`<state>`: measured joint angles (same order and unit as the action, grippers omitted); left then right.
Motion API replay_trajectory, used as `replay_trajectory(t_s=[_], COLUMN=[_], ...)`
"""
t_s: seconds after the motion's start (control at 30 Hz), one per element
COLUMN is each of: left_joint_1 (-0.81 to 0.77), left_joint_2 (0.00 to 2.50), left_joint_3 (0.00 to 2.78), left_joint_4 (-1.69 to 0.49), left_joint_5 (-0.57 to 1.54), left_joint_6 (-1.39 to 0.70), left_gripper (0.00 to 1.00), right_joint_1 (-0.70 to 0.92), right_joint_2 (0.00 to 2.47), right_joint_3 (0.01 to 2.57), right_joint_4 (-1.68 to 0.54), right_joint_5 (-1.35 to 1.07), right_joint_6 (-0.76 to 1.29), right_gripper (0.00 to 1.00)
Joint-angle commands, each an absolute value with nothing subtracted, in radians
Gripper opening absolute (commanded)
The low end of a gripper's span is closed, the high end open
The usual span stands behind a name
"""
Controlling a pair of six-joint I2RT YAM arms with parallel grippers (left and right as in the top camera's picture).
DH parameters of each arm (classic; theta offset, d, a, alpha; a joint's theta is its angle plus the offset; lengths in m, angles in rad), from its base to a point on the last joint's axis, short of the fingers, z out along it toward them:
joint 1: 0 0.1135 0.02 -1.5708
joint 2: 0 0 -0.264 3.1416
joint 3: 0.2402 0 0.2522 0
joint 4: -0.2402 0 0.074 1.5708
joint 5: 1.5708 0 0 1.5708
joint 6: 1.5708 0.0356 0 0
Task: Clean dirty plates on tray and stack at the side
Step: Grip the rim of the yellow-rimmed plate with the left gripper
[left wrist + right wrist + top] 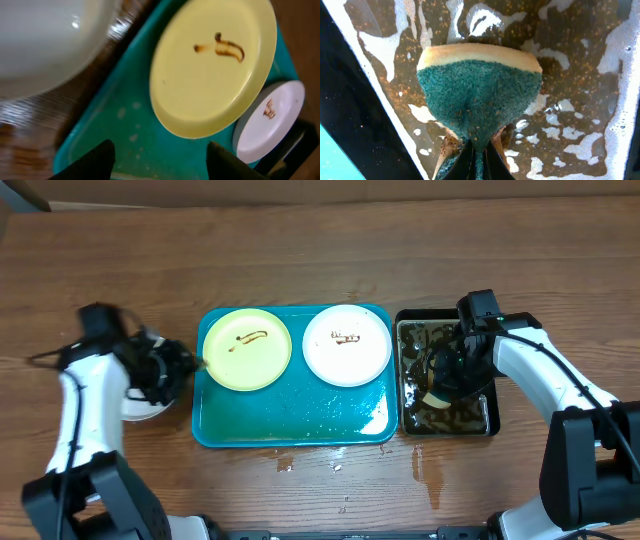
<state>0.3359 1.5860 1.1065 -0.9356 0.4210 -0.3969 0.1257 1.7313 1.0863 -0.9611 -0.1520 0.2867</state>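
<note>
Left gripper [159,162] jaws open above tray [125,135] edge, near yellow-green plate [210,70]. Right gripper [479,161] jaws pinching green sponge [480,95] over black pan [365,130] water.

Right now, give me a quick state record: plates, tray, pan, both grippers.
tray: teal, mid-table
on tray: yellow-green plate on the left, white plate on the right, both with brown sauce
off tray: third plate, white, on the table left of the tray
pan: black, right of tray, murky water
left gripper: open, empty, at tray's left edge
right gripper: shut on sponge, over pan
</note>
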Motion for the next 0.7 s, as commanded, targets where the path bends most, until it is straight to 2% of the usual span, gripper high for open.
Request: replay_trajectory(t_s=[0.0, 0.13, 0.33, 0.67], left_joint_1=[0.215, 0.098, 0.003, -0.027], left_joint_2=[1.585, 1.605, 1.654, 1.753], left_joint_3=[1.111, 1.106, 1.106, 1.106], left_joint_4=[-0.944, -0.934, -0.934, -0.874], left_joint_5=[0.331, 0.242, 0.152, 0.149], left_joint_6=[-0.487, -0.609, -0.738, -0.772], left_gripper=[0.63, 0.62, 0.6, 0.58], right_joint_1=[0.124, 0.124, 0.124, 0.124], right_joint_2=[1.73, 1.73, 1.73, 1.73], right_joint_3=[1.083, 1.083, 1.082, 1.082], right_joint_4=[-0.96, -0.96, -0.966, -0.965], right_joint_5=[-0.15, -0.15, -0.15, -0.15], right_joint_6=[0.279, 0.279, 0.279, 0.28], right_gripper=[0.04, 0.04, 0.04, 0.07])
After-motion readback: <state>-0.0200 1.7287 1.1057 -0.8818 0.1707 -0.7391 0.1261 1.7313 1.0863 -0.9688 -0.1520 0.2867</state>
